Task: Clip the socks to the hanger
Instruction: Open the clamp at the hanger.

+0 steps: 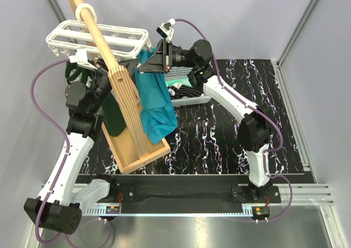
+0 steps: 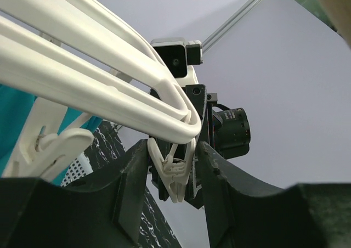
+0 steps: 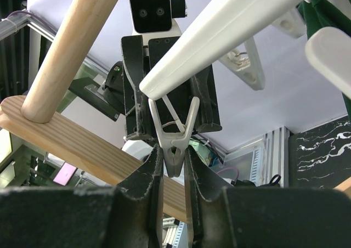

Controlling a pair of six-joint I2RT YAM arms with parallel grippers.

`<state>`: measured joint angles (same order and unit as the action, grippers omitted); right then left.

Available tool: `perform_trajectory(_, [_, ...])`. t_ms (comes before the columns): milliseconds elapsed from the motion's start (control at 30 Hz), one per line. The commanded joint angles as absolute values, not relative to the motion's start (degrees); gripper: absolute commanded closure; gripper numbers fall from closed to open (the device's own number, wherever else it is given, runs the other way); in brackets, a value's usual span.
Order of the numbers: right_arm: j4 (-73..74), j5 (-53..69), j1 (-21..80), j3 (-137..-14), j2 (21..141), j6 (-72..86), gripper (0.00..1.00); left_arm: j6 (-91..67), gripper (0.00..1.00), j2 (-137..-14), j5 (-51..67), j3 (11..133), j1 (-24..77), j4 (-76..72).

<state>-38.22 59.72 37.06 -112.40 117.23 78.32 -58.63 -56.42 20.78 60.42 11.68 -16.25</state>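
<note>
A: The right gripper [image 3: 174,152] pinches narrowly on the lower end of a clip [image 3: 173,144] at the corner of the hanger [image 1: 131,42]. The left gripper [image 2: 173,149] straddles the clip's handles; whether it presses them cannot be told.

B: Neither holds a sock. The socks [image 1: 177,86] lie in the basket [image 1: 189,100], well apart.

A: The left should probably squeeze squarely, and the right should release and fetch one.

**Grey walls ring my marbled workbench**

Pale grey walls [image 1: 16,50] enclose my black, white-veined table [image 1: 219,144], framed by aluminium corner posts [image 1: 299,28] and lit evenly; a slotted metal rail [image 1: 307,192] runs along its near edge.
</note>
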Motion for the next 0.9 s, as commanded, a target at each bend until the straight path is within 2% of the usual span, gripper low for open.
perform_trajectory(0, [-38.14,60.73,37.70,-115.40,117.51,77.34,1.00,-59.59,0.56,-55.20,22.50,62.23,11.95,-18.46])
perform_trajectory(133, [-37.09,60.73,37.88,-114.79,117.25,76.47,1.00,-58.98,0.61,-54.67,21.45,62.40,11.78,-17.76])
perform_trajectory(233, [-36.39,60.73,37.88,-114.35,117.07,75.77,1.00,-58.71,0.71,-55.11,21.45,63.19,11.86,-17.05])
perform_trajectory(267, [-36.13,60.65,37.88,-114.17,116.98,75.59,1.00,-58.71,0.82,-55.19,21.36,63.19,11.87,-17.05])
perform_trajectory(400, [-34.81,60.64,37.97,-113.82,116.46,74.27,1.00,-58.27,1.00,-55.19,20.39,63.54,11.78,-16.18])
perform_trajectory(500, [-32.00,60.82,37.88,-113.64,115.58,70.77,0.77,-57.13,1.00,-54.76,19.87,64.16,11.78,-15.56])
perform_trajectory(533, [-29.47,60.56,37.62,-113.03,115.14,69.53,0.60,-56.87,1.00,-54.49,19.52,64.16,11.86,-15.21])
perform_trajectory(667, [-19.54,58.28,36.57,-110.93,111.54,60.58,0.36,-53.19,1.00,-53.27,17.15,65.56,11.87,-10.30])
perform_trajectory(733, [-9.00,55.13,35.69,-110.04,108.21,52.32,0.30,-52.21,1.00,-52.82,16.70,65.57,11.78,-9.41])
perform_trajectory(767, [-5.48,53.72,34.81,-109.87,106.98,49.16,0.22,-51.08,1.00,-52.74,16.26,65.74,11.78,-8.01])
perform_trajectory(867, [8.49,47.13,33.32,-109.51,102.40,37.29,0.20,-48.53,1.00,-52.03,15.39,66.53,11.86,-5.37])
